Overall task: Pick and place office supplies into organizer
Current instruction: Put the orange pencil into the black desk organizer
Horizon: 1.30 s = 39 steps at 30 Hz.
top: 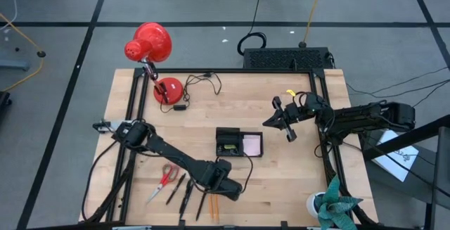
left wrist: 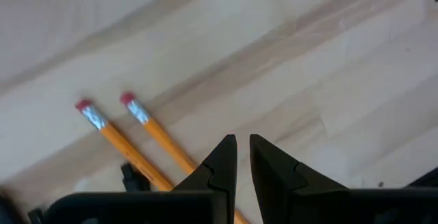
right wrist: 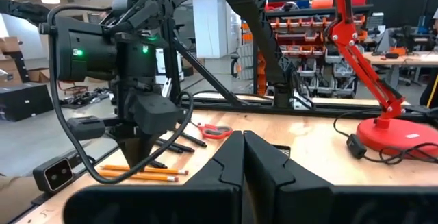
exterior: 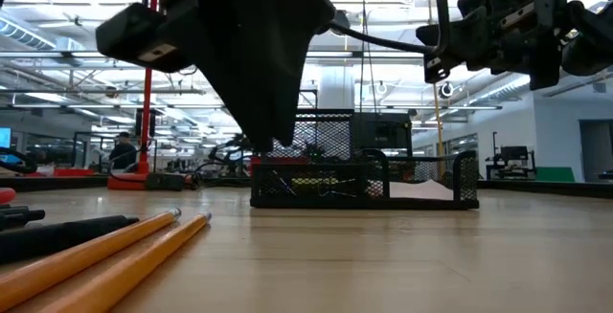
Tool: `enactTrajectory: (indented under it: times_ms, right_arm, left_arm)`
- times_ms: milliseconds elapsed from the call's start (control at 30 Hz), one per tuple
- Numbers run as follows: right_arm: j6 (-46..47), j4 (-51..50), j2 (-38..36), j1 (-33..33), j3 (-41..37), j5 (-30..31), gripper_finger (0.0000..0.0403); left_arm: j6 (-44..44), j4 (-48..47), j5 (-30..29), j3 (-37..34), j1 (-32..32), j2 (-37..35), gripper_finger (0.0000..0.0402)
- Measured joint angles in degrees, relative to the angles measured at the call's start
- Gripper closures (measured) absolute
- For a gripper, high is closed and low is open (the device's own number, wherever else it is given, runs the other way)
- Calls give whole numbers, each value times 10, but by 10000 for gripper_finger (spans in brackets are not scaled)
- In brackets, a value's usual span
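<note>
Two orange pencils with pink erasers lie side by side on the wooden table near its front edge. My left gripper points down just above the table beside them, open by a narrow gap with nothing in it. To their left lie black pens and red-handled scissors. The black mesh organizer stands at mid-table, with a pink pad in its right compartment. My right gripper hovers shut at the right, well above the table.
A red desk lamp stands on its round base at the far left, its cord trailing on the table. A black box sits behind the far edge. A small potted plant stands at the near right corner.
</note>
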Motion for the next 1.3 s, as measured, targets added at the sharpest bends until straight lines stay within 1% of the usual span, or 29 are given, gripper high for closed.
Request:
enactTrajectory:
  times_ms: [167,267,367,533,600,667,767,967,1067,1300]
  right_arm:
    - [-1,-18,0,0,0,0,401]
    - [-1,-20,0,0,0,0,401]
    - [-1,-20,0,0,0,0,401]
    - [-1,-20,0,0,0,0,401]
    - [-2,-20,0,0,0,0,401]
    - [-2,-20,0,0,0,0,401]
    - [-2,-20,0,0,0,0,401]
    - [-2,-20,0,0,0,0,401]
    - [-2,-20,0,0,0,0,401]
    - [-2,-21,0,0,0,0,401]
  left_arm:
    - [20,-1,-4,0,3,0,354]
    - [25,-8,-4,0,3,0,336]
    - [31,-18,-3,0,2,2,294]
    - [14,-24,1,0,0,8,206]
    - [0,-29,10,-1,0,12,180]
    - [-17,-27,12,-1,0,15,163]
    - [-27,-27,18,-1,-1,17,153]
    - [-38,-29,24,0,-4,24,151]
    - [-43,-28,26,0,-4,38,151]
    - [-46,-26,48,3,-4,60,151]
